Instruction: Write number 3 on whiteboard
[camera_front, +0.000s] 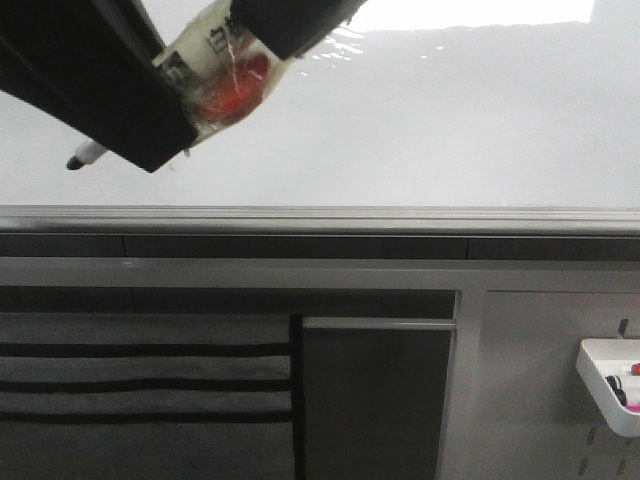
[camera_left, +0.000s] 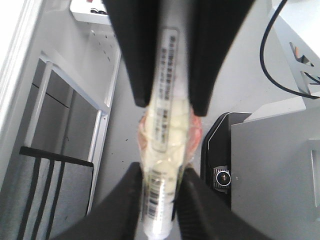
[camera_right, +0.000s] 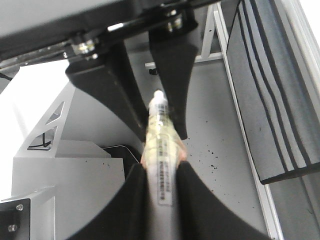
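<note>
From the front I see the marker (camera_front: 88, 154) tip; its barrel hides partly behind the black fingers (camera_front: 120, 90). I cannot tell whether the tip touches the whiteboard (camera_front: 420, 130). The small tray (camera_front: 610, 385) is cut by the frame's edge, its contents too small to make out.

Bright glare washes the whiteboard (camera_front: 420, 120) top edge, while both wrist views blur up close
</note>
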